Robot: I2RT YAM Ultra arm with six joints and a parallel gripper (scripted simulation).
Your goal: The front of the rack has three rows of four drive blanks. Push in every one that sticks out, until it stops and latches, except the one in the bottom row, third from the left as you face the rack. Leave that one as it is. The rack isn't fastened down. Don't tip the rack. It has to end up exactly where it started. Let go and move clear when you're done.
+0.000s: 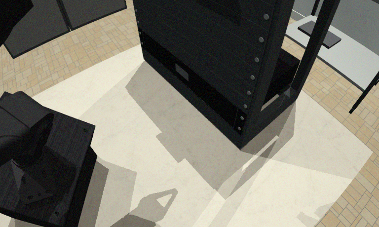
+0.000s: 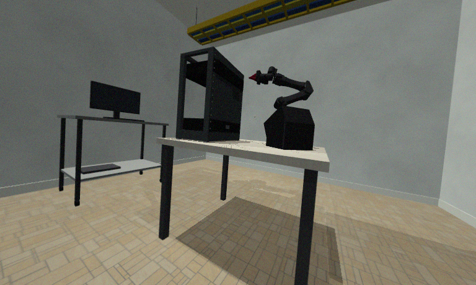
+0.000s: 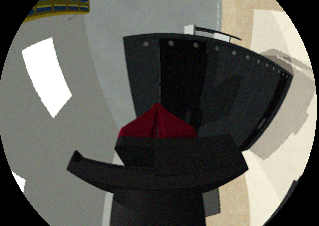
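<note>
The dark rack (image 1: 195, 46) (image 2: 226, 100) (image 3: 224, 92) stands upright on the pale table (image 1: 117, 130) (image 2: 245, 152). Its front faces the arm. The drive blanks cannot be told apart in the dark upper front; which ones stick out is not visible. My gripper (image 2: 249, 77) (image 3: 158, 107) is shut and empty, its red fingertips together. In the exterior view it is level with the upper part of the rack, a small gap in front of it. In the wrist view the fingertips overlap a black band of the rack front. The fingertips are out of view in the top view.
The arm's black pedestal (image 1: 69, 157) (image 2: 298, 129) stands on the table facing the rack. A side desk (image 2: 112, 119) with a monitor (image 2: 114, 98) is behind the rack. A yellow ceiling fixture (image 2: 281, 12) (image 3: 60, 2) hangs overhead. Screws (image 1: 261, 39) line the rack's front edges.
</note>
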